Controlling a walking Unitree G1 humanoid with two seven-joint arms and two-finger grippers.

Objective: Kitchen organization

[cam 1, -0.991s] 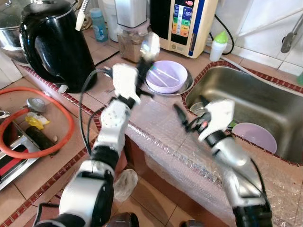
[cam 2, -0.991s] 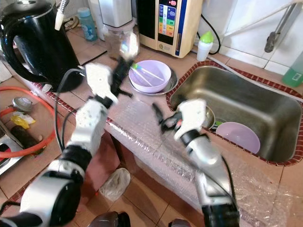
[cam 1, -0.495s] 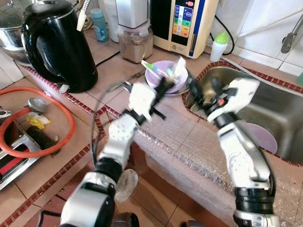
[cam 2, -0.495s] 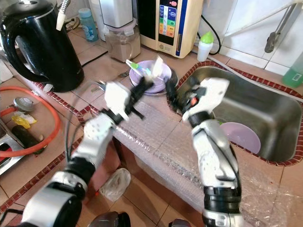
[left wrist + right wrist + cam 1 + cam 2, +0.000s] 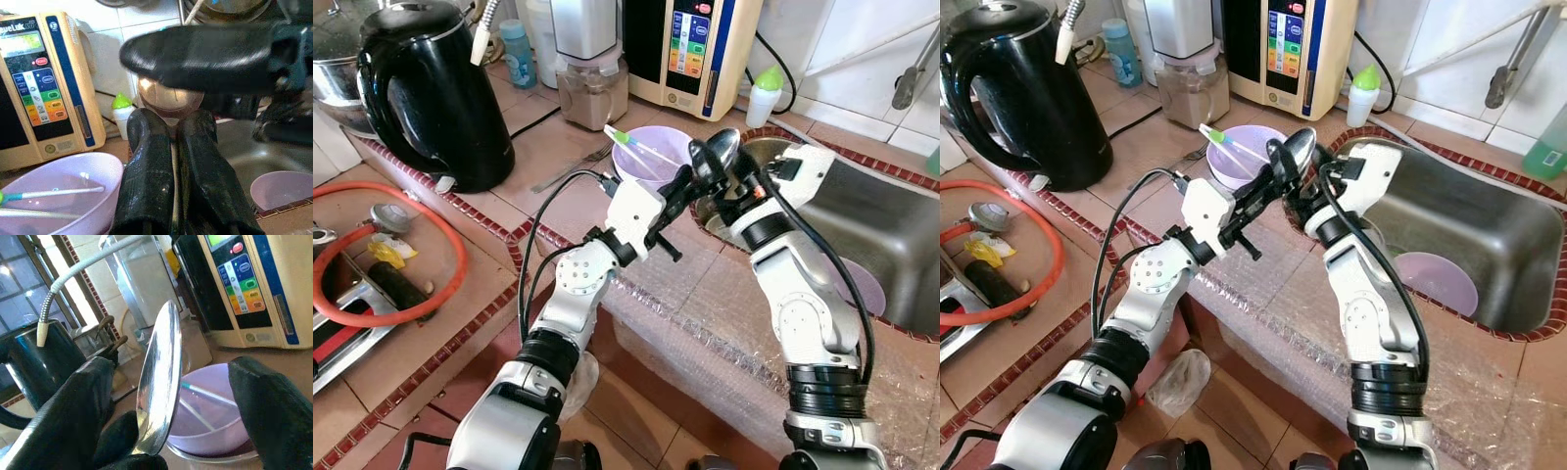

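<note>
While the spoon (image 5: 722, 147) is held up above the counter's (image 5: 558, 157) edge by the sink (image 5: 871, 211), the left gripper (image 5: 697, 176) pinches its handle tight. Spread wide, the right gripper (image 5: 171, 421) brackets the spoon's bowl without touching. A purple bowl (image 5: 651, 157) sits just behind.

The left gripper (image 5: 697, 174) holds a metal spoon (image 5: 719, 149) raised above the counter (image 5: 558, 147) beside the sink's (image 5: 862, 220) left edge. The right gripper (image 5: 736, 186) meets it there, fingers spread around the spoon. Behind them sits a purple bowl (image 5: 651, 157); a black kettle (image 5: 431, 93) stands at the counter's far left.
</note>
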